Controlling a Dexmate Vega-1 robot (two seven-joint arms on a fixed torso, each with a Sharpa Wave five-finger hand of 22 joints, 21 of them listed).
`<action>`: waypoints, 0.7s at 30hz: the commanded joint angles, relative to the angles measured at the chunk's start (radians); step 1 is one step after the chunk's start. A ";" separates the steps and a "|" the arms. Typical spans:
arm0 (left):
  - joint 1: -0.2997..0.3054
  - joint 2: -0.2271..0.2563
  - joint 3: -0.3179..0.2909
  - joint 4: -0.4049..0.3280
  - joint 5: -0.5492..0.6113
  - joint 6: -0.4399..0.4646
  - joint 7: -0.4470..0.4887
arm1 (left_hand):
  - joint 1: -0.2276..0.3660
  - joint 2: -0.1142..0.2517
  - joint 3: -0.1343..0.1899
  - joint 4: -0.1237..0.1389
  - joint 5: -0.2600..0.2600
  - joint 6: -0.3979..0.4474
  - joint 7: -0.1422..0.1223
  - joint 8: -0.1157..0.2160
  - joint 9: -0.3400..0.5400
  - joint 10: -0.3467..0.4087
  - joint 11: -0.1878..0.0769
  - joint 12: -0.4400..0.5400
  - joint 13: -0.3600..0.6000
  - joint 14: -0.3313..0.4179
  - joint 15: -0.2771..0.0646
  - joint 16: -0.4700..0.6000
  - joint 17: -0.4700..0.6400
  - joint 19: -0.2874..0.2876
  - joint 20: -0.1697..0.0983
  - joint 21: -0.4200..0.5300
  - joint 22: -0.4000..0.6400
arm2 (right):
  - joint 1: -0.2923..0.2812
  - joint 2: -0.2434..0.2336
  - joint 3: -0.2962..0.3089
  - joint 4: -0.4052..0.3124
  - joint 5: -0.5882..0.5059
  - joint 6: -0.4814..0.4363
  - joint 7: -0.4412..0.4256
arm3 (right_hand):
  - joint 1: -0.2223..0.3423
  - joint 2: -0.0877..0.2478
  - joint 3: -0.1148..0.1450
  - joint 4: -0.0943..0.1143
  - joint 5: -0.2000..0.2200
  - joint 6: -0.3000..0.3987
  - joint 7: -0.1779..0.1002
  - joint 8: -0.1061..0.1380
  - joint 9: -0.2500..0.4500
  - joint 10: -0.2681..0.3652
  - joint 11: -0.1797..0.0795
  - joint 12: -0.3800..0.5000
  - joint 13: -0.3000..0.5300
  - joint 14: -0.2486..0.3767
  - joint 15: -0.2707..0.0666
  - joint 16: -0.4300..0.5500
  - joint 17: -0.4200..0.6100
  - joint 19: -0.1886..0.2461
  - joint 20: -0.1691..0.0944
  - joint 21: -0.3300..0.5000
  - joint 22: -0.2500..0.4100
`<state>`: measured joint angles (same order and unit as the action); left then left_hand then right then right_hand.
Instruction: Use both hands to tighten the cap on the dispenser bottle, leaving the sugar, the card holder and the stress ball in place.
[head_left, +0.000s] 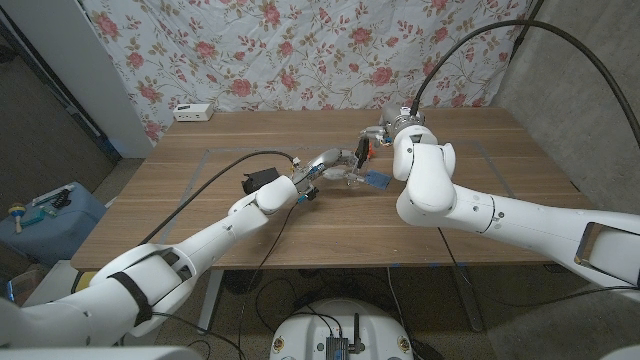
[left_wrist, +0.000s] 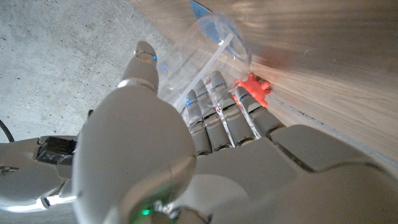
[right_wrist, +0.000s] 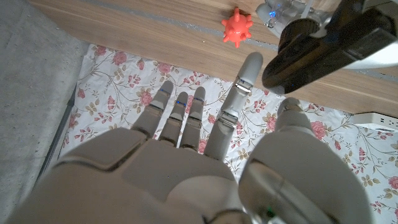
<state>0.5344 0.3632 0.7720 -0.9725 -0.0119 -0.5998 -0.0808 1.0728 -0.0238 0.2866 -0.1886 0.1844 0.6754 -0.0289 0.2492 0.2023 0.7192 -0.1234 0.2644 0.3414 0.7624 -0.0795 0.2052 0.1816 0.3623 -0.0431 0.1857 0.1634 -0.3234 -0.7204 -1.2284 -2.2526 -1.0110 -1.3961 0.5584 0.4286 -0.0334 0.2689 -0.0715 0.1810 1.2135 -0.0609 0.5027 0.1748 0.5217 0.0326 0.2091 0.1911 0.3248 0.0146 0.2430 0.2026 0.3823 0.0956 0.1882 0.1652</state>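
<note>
Fingers (left_wrist: 217, 106) of the left hand (head_left: 335, 165) curl round the clear dispenser bottle (left_wrist: 205, 53), with the thumb set on one side of its body and the other fingers pressed together along the other side, so the bottle is gripped between them. In the left wrist view the bottle's transparent body runs out beyond the fingertips, its rounded far end lying against the wooden table (left_wrist: 323, 56). Just past the outer fingertips of that hand sits the red spiky stress ball (left_wrist: 252, 88), close beside the bottle and resting on the wood.

Fingers (right_wrist: 186, 118) of the right hand (right_wrist: 205, 155) are spread apart and nearly straight, closed on nothing; the right wrist view shows them reaching out in open air with the flowered cloth (right_wrist: 124, 81) behind them. Beyond those fingertips the stress ball (right_wrist: 236, 26) appears on the table, and near it the clear bottle (right_wrist: 283, 9) with a dark part of the left arm crossing in front of the right thumb.

From the head view the left hand holds the bottle near the middle of the table, and the right wrist (head_left: 405, 130) hangs just beside it, the right fingers showing past the arm's white casing. A small blue object (head_left: 375, 180) lies on the wood just beside the left fingers; I cannot tell what it is. A white power strip (head_left: 193, 112) rests at the table's far edge, well apart from both hands.
</note>
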 joint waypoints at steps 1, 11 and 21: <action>-0.002 -0.023 -0.002 0.032 -0.018 -0.021 0.006 | -0.023 0.095 0.047 0.039 -0.005 0.102 -0.030 0.006 0.003 0.012 0.001 -0.001 0.002 0.010 -0.090 0.000 0.002 0.003 -0.095 0.000 0.002 | -0.014 -0.011 0.017 -0.010 -0.113 0.000 0.086 | -0.023 0.003 -0.006 0.010 0.006 -0.024 0.001 -0.014 0.005 0.001 0.010 -0.003 0.002 0.002 0.009 -0.003 0.005 0.000 0.008 -0.002 0.004; 0.012 -0.028 -0.008 0.014 -0.055 0.005 -0.016 | -0.025 0.096 0.048 0.040 -0.005 0.104 -0.030 0.005 0.003 0.012 0.003 -0.003 0.004 0.009 -0.087 -0.001 0.002 0.002 -0.094 -0.001 0.002 | -0.071 -0.056 0.085 -0.063 -0.202 0.060 0.157 | -0.010 0.015 0.008 -0.014 0.019 -0.212 -0.017 -0.123 0.012 -0.031 0.007 -0.017 0.004 0.002 0.005 -0.023 -0.006 -0.011 0.011 -0.002 0.004; 0.025 -0.024 -0.019 -0.018 -0.094 0.042 -0.042 | -0.028 0.095 0.049 0.041 -0.005 0.103 -0.029 0.003 0.003 0.012 0.000 -0.005 0.005 0.009 -0.087 -0.001 0.002 0.001 -0.095 -0.001 0.002 | -0.211 -0.031 0.262 -0.089 -0.280 0.178 0.233 | 0.019 0.019 0.019 -0.040 0.021 -0.275 -0.033 -0.165 0.015 -0.080 0.009 -0.025 0.005 -0.027 0.017 -0.038 -0.007 -0.030 0.009 -0.005 0.004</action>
<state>0.5483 0.3381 0.7605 -0.9662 -0.0753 -0.5882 -0.1004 1.0728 -0.0238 0.2866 -0.1886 0.1844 0.6815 -0.0297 0.2455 0.2023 0.7244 -0.1212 0.2612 0.3412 0.7661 -0.0831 0.2050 0.1815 0.3623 -0.0431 0.1857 0.1634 -0.4132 -0.7615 -1.1200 -2.3084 -1.2174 -1.3230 0.7234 0.4336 -0.0142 0.2857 -0.1053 0.1934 0.9528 -0.0899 0.3456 0.1841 0.4512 0.0376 0.1847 0.1934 0.3028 0.0287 0.2068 0.1952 0.3567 0.1027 0.1844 0.1652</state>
